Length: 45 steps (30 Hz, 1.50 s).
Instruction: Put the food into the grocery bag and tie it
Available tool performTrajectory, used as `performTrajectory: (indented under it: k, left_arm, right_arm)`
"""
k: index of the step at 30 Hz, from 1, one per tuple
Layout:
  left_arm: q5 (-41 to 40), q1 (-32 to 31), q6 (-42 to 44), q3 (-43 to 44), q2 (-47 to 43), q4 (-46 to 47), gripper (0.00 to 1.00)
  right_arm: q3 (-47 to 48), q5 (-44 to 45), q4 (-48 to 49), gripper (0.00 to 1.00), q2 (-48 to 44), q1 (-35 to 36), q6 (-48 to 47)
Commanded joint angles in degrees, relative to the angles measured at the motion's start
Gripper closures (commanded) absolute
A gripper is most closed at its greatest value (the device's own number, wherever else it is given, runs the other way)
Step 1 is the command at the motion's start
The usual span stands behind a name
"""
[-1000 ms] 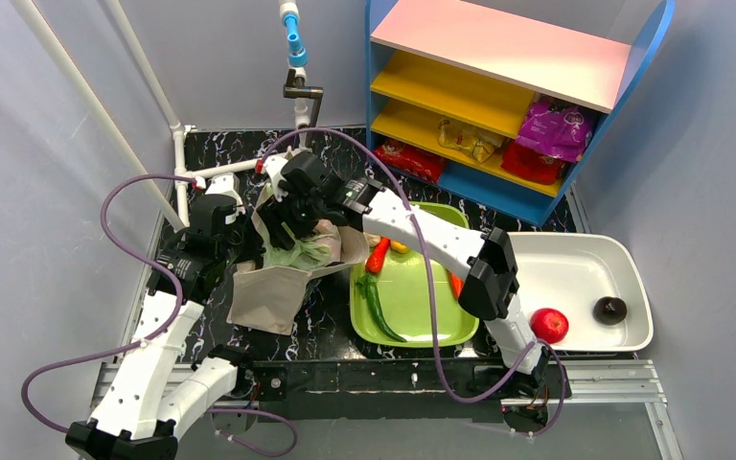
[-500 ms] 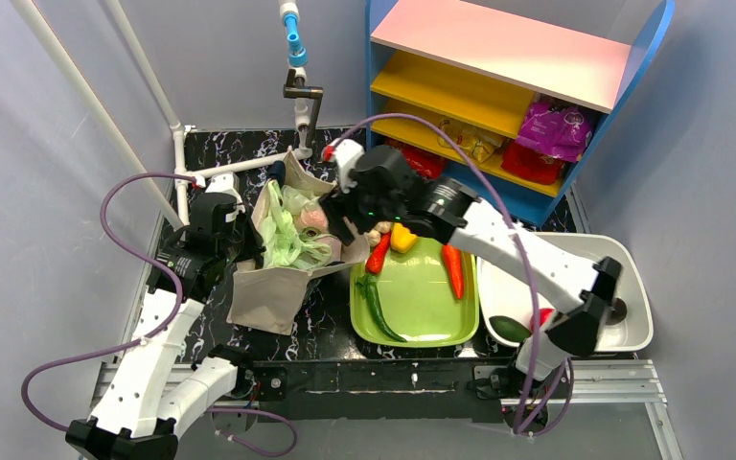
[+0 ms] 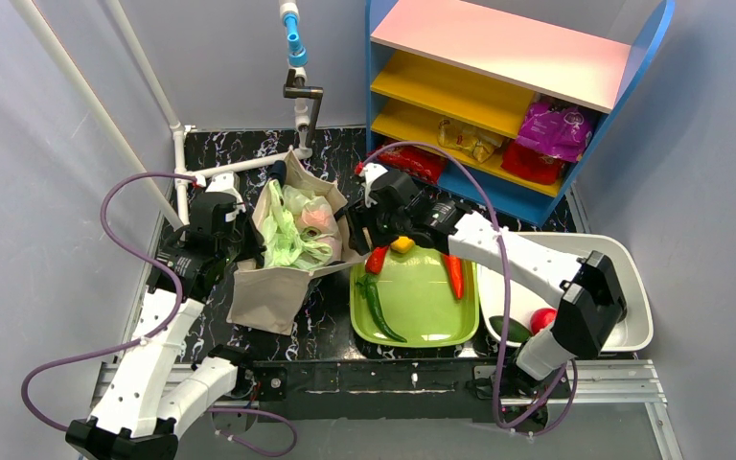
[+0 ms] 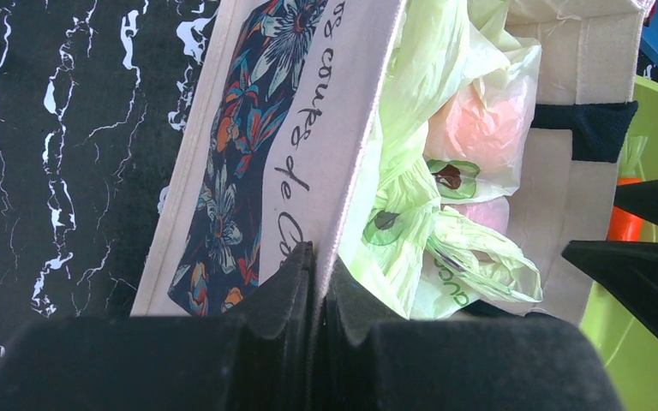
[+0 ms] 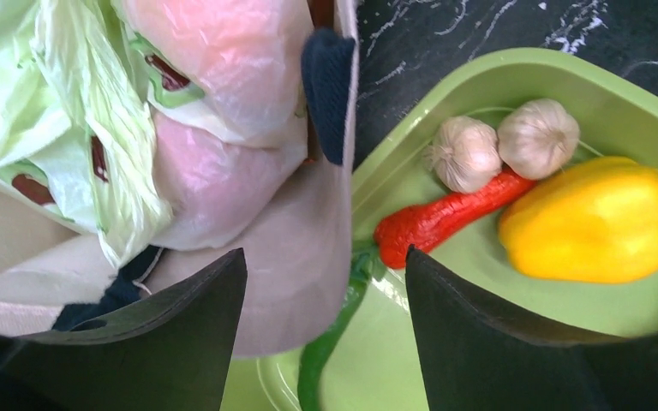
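Note:
The pale-green grocery bag (image 3: 290,233) sits inside a beige canvas tote (image 3: 270,292), with pink-looking items showing through the plastic (image 4: 477,128). My left gripper (image 3: 248,247) is shut on the tote's floral side wall (image 4: 248,145), with the bag (image 4: 411,197) bunched just past it. My right gripper (image 3: 366,238) is open and empty, hovering between the tote's right wall (image 5: 296,257) and the green tray (image 3: 428,328). In the tray lie a red chilli (image 5: 441,218), a yellow pepper (image 5: 595,218), two garlic bulbs (image 5: 465,152), a green chilli (image 3: 376,305) and a carrot-like red vegetable (image 3: 454,273).
A white bin (image 3: 632,278) at the right holds a red fruit (image 3: 540,319) and a green vegetable (image 3: 508,329). The blue and yellow shelf (image 3: 498,86) behind holds snack packets (image 3: 556,129). A white pipe frame (image 3: 177,144) stands at the far left.
My right gripper has come out of the bag and moved right to the tray's far-left corner, open. The left gripper still clamps the tote wall, unmoved.

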Motion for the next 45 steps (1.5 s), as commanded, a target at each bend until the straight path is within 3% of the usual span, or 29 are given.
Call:
performTrajectory:
  k: [1, 2, 4, 8, 14, 18, 26, 35, 45]
  left_arm:
    - [1.31, -0.1, -0.45, 0.35, -1.74, 2.63, 1.0]
    - [1.44, -0.1, -0.45, 0.15, -1.83, 2.68, 1.0]
    - [1.5, -0.13, -0.39, -0.13, -2.28, 2.74, 1.0]
    - [1.52, -0.09, 0.28, 0.6, -2.73, 2.5, 1.0]
    - [2.95, -0.55, 2.65, 3.19, -2.34, 2.71, 1.0]
    - [5.6, -1.4, 1.95, 2.1, -2.39, 3.47, 1.0]
    - [28.81, -4.01, 3.04, 0.97, -1.46, 10.23, 1.0]
    - [27.66, -4.04, 4.85, 0.22, -2.44, 10.57, 1.0]
    - [15.14, -4.06, 10.59, 4.39, -2.61, 3.38, 1.0]
  right_arm:
    - [0.72, -3.12, 6.48, 0.31, 2.48, -0.92, 4.02]
    - [0.71, -4.67, 6.79, 0.38, 3.2, -1.16, 4.62]
    - [1.18, -7.07, 7.03, 0.72, 4.52, -1.33, 5.45]
    - [2.89, -8.35, 6.16, 0.99, 5.16, -1.34, 5.43]
    - [12.69, -8.32, 5.51, 0.99, 3.63, -1.32, 4.17]
    - [21.92, -12.0, 7.8, 0.99, 6.68, -1.23, 8.21]
    - [34.22, -20.16, 13.66, 0.99, 19.05, -0.13, 17.89]
    - [28.92, -23.33, 17.27, 0.99, 19.4, 0.28, 20.62]
    - [28.97, -16.12, 10.55, 0.99, 14.98, 0.06, 14.65]
